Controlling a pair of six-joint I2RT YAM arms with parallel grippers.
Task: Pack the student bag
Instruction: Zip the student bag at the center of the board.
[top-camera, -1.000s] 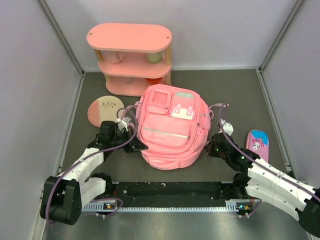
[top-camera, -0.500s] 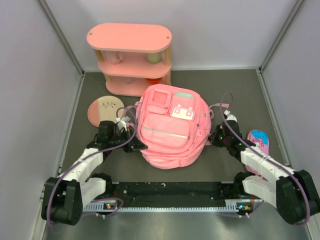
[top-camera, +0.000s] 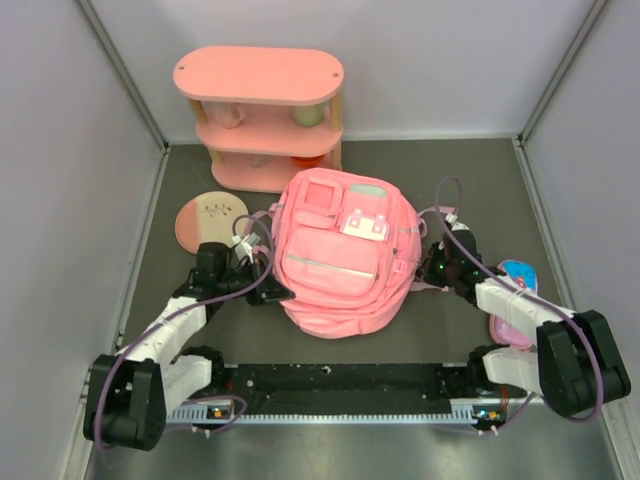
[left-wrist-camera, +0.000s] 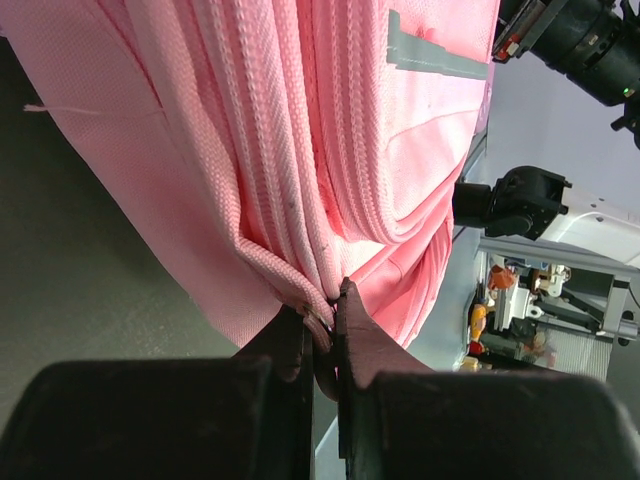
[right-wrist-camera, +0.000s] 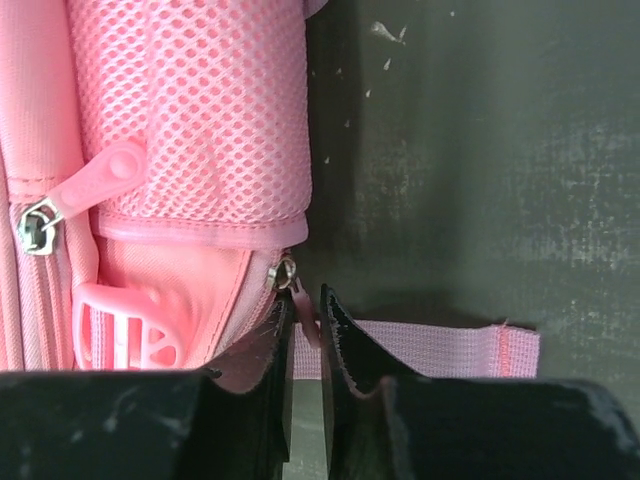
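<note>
1. Large, soft, pink student bag (top-camera: 340, 265), lying flat with front pockets up at the middle of the dark surface (top-camera: 470, 180).
2. At its left edge, left fingers (left-wrist-camera: 343, 325) clenched tight on a small fold or tab at a seam of the bag.
3. At its right edge, right fingers (right-wrist-camera: 330, 325) nearly together just below the mesh side pocket (right-wrist-camera: 200, 110), with a metal zip pull (right-wrist-camera: 288, 272) at their tips. Cannot tell whether pinched or merely beside it.
4. Loose pink strap (right-wrist-camera: 430, 350) flat on the surface just beyond those fingers.
5. Further out: pink 3-tier shelf (top-camera: 260, 75) at the back, round pink plate (top-camera: 211, 218) to the left, small pencil case (top-camera: 517, 272) to the right.
6. Likely step: opening the bag, with nothing seemingly packed yet. Next move calls for a sure pinch on the zip pull, then a steady draw along the zip track with the opposite side held firm.
</note>
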